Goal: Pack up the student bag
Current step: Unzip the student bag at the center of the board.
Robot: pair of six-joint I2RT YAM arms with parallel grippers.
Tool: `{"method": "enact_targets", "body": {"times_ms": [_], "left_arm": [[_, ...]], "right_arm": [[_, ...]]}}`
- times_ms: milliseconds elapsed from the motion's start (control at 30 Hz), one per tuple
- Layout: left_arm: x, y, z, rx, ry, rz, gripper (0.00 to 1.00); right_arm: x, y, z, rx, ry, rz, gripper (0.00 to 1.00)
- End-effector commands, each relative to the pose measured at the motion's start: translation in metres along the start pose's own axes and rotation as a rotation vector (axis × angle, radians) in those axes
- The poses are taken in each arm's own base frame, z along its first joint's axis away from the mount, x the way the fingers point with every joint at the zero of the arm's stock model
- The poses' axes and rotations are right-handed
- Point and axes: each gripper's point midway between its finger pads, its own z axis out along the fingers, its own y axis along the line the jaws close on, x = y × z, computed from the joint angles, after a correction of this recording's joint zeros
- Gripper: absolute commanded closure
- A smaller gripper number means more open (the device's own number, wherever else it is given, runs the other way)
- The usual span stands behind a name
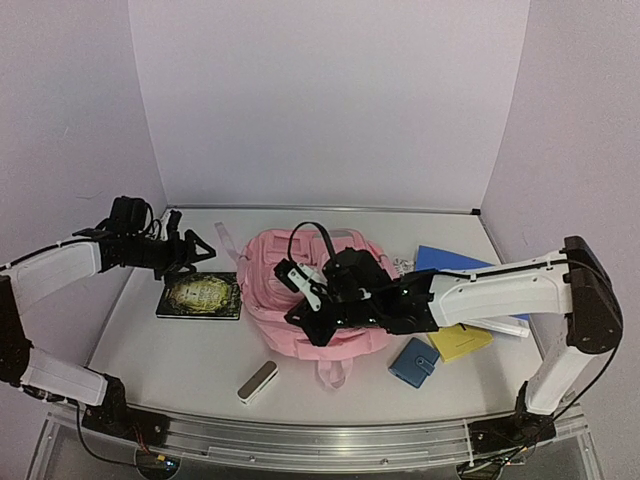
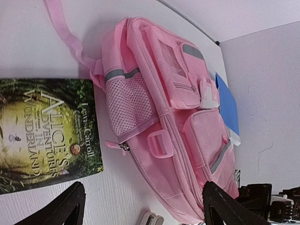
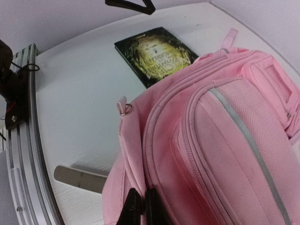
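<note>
The right claw (image 3: 140, 208) is closest, its two fingers pressed together against the near edge of the pink backpack (image 3: 220, 140). Whether any fabric is caught between them I can't tell. The backpack lies in the middle of the tabletop (image 1: 170, 350), front pockets up. Just to its left lies a dark green book (image 1: 200, 295). The left claw (image 2: 143, 187) hangs by the book's far edge, spread wide, holding nothing. A blue wallet (image 1: 412, 362) and a yellow pad (image 1: 460, 342) sit to the backpack's right.

Pink student bag (image 2: 164, 131) with pale grey strips; dark green book (image 2: 42, 136) glowing yellow at centre; blue folder (image 2: 227, 105); yellow pad (image 1: 460, 341); blue wallet (image 1: 412, 362); white bench (image 1: 180, 350).
</note>
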Motion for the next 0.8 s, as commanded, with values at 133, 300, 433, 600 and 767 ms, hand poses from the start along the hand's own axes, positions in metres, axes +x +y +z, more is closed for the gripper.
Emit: {"method": "enact_targets", "body": {"times_ms": [133,300,433,600,767], "left_arm": [[0.030,-0.012,0.026,0.114,-0.074,0.145,0.36],[0.046,-0.020,0.044,0.156,-0.060,0.274,0.46],[0.048,-0.020,0.044,0.180,-0.089,0.316,0.51],[0.052,-0.022,0.050,0.213,-0.062,0.344,0.57],[0.061,-0.025,0.059,0.273,-0.004,0.349,0.62]], "right_arm": [[-0.063,0.003,-0.050,-0.049,-0.307,0.151,1.00],[-0.072,0.003,-0.063,-0.060,-0.354,0.165,1.00],[-0.079,-0.001,-0.078,-0.065,-0.395,0.183,1.00],[-0.080,-0.005,-0.091,-0.071,-0.422,0.205,1.00],[-0.083,-0.011,-0.100,-0.070,-0.452,0.225,1.00]]}}
